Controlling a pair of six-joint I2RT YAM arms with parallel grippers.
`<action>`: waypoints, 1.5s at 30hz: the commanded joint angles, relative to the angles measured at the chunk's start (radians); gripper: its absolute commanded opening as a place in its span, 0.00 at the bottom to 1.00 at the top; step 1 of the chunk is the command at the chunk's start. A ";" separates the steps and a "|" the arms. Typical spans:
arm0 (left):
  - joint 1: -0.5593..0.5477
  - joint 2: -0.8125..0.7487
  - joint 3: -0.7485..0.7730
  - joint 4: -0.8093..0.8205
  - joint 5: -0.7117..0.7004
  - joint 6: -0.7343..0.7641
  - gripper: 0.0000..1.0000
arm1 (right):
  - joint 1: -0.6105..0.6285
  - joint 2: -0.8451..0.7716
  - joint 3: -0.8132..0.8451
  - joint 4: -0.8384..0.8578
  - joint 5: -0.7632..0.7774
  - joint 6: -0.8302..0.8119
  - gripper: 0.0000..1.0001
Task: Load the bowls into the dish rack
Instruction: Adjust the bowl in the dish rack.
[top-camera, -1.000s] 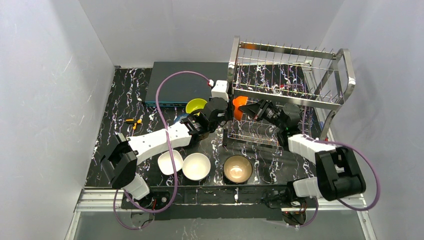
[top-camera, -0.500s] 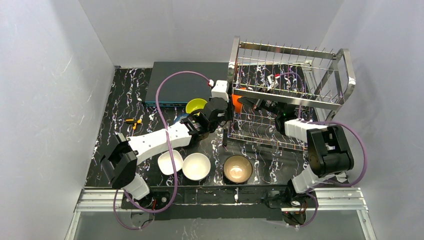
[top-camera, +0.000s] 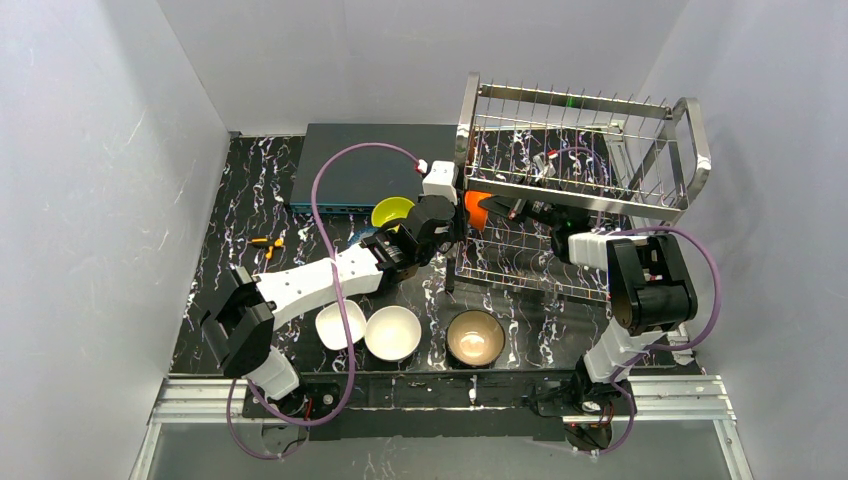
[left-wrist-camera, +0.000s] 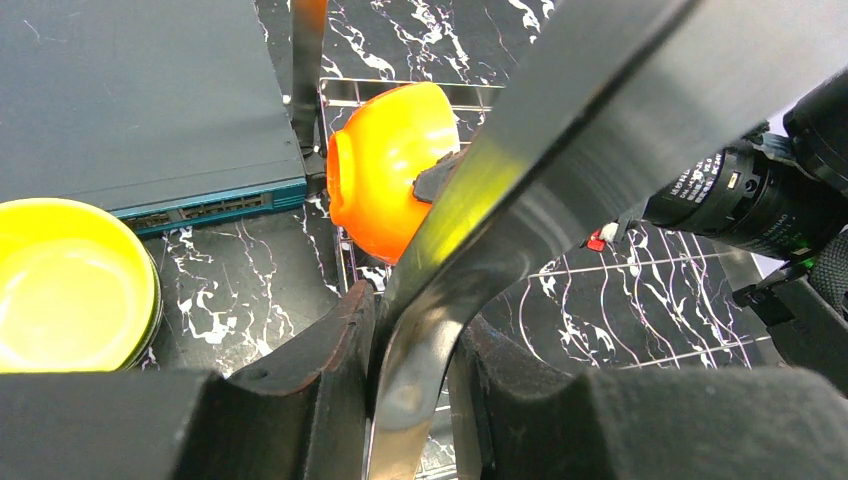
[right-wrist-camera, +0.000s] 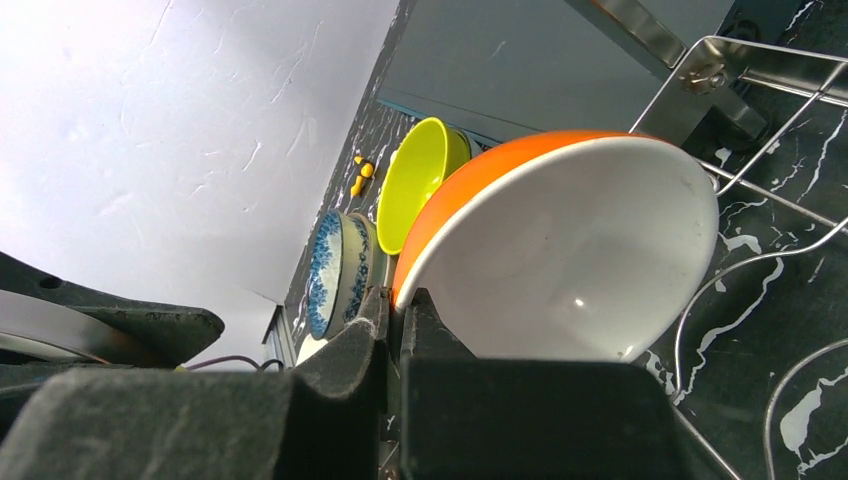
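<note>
Far left on the black marbled table (top-camera: 225, 200): a small yellow-orange item (top-camera: 266, 243), too small to identify.

Near edge, left of centre: one white bowl (top-camera: 338, 325), with a second white bowl (top-camera: 392, 332) just beside it, both mouth-up.

Further back: yellow-green bowl (top-camera: 392, 212), just in front of the flat grey-blue box (top-camera: 350, 165). The right wrist view also shows a blue-patterned bowl (right-wrist-camera: 328, 262) near it.

Left gripper (left-wrist-camera: 415, 340): clamped on the dish rack (top-camera: 585, 200), one finger on each side of the shiny tube of its left end frame.

Near edge, centre: tan-brown bowl (top-camera: 474, 338), mouth-up, in front of the rack and apart from it.

Orange bowl (top-camera: 477, 210): orange outside, white inside. It is tipped on edge at the left end of the rack's lower tier, just inside the left end frame, white interior facing right. Cannot tell whether it rests on the wires.

Right gripper (right-wrist-camera: 398, 312): pinched tight on the orange bowl's rim, one finger inside and one outside. The right arm reaches in from the right, under the upper tier.
</note>
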 joint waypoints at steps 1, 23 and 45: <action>0.013 -0.034 -0.024 -0.106 0.012 -0.103 0.00 | -0.020 0.013 0.034 -0.041 -0.010 -0.044 0.01; 0.012 -0.045 -0.029 -0.105 0.013 -0.105 0.00 | -0.024 0.085 0.128 -0.258 0.015 -0.195 0.17; 0.013 -0.027 -0.002 -0.107 0.037 -0.103 0.00 | -0.029 -0.124 -0.039 -0.327 0.044 -0.191 0.89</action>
